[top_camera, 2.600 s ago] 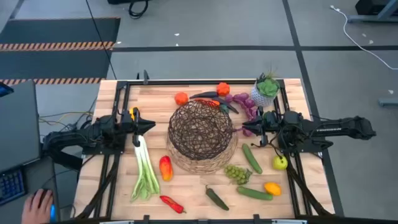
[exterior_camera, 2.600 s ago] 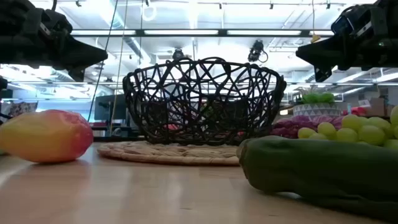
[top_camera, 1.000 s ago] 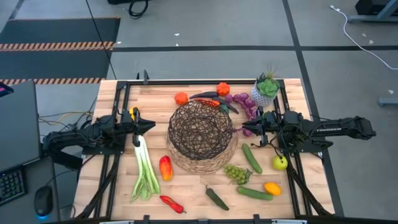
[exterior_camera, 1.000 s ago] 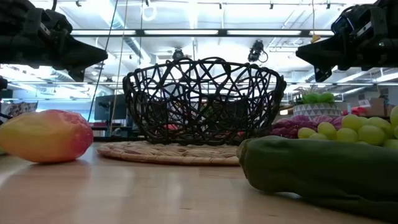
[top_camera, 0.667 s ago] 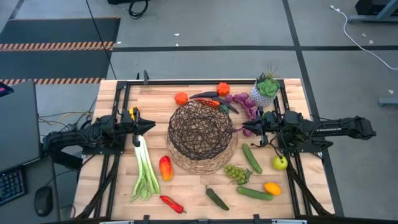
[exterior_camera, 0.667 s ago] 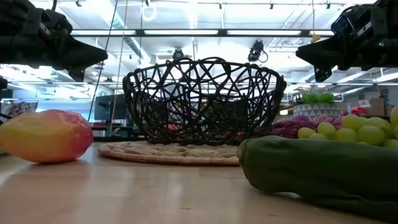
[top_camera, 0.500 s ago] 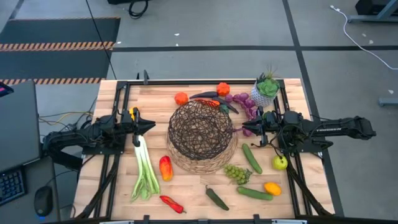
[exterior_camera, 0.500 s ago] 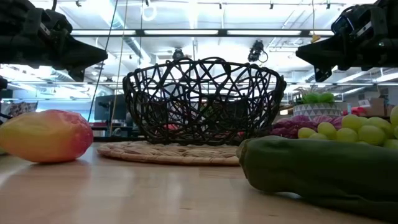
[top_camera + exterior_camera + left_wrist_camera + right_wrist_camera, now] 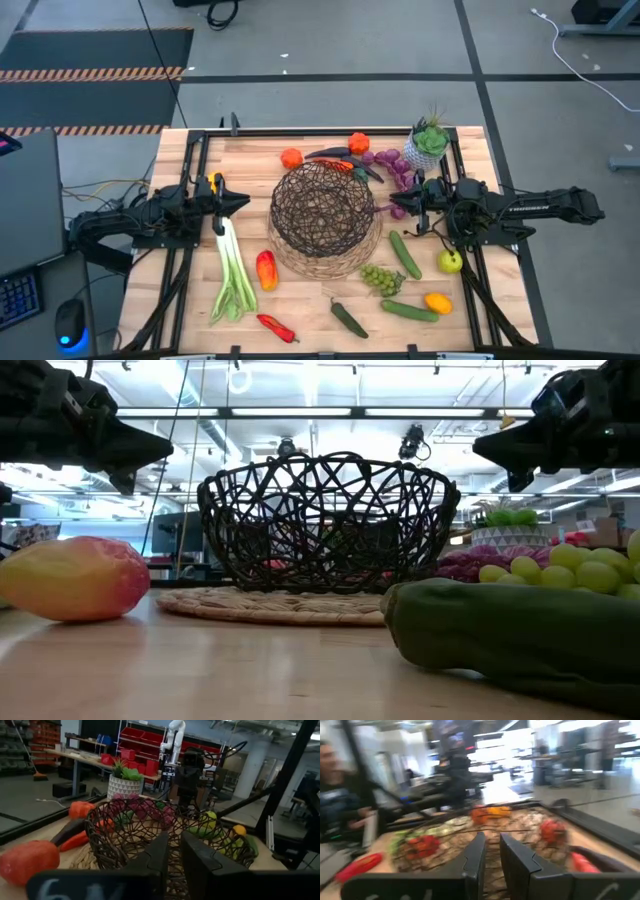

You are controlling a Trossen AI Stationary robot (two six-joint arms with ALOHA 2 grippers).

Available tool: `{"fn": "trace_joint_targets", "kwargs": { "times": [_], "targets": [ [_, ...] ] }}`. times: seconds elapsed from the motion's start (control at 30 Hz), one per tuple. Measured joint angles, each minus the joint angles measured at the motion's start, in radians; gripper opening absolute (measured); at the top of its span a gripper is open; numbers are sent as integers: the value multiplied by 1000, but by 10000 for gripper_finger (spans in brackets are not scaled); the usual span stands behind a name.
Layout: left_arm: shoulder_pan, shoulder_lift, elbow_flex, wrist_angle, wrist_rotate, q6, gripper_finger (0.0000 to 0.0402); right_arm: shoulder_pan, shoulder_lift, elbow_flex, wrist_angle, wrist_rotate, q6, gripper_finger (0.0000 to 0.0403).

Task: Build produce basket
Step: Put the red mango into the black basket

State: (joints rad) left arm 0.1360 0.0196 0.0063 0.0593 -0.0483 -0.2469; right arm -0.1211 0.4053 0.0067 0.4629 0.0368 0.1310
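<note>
The basket (image 9: 323, 215) sits mid-counter (image 9: 300, 310), with the produce lying around it: leek (image 9: 233, 275) on the left, cucumbers (image 9: 405, 254) and green grapes (image 9: 380, 279) on the right. The left claw (image 9: 243, 201) hovers left of the basket, nearly closed and empty. The right claw (image 9: 396, 210) hovers right of it, likewise nearly closed and empty.

Two dark arms, tapered end effectors, possibly white lettering

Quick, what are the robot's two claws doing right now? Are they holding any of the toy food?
Left gripper: shut, holding nothing, beside the basket.
Right gripper: shut, holding nothing, on the basket's other side.
</note>
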Motion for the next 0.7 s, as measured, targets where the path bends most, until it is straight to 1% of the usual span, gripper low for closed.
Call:
{"fn": "trace_joint_targets", "kwargs": {
  "times": [0.07,0.2,0.3,0.47,0.57,0.7],
  "targets": [
    [0,0,0,0,0,4,53,0,0,0,0,33,0,64],
    [0,0,0,0,0,4,55,0,0,0,0,56,-3,64],
    [0,0,0,15,0,0,57,0,0,0,0,86,-35,64],
    [0,0,0,108,1,-42,57,0,0,0,0,71,-53,64],
    [0,0,1,176,32,-55,61,0,0,0,0,71,-53,64],
    [0,13,39,173,53,-49,64,0,0,0,0,70,-55,64]
  ]
}}
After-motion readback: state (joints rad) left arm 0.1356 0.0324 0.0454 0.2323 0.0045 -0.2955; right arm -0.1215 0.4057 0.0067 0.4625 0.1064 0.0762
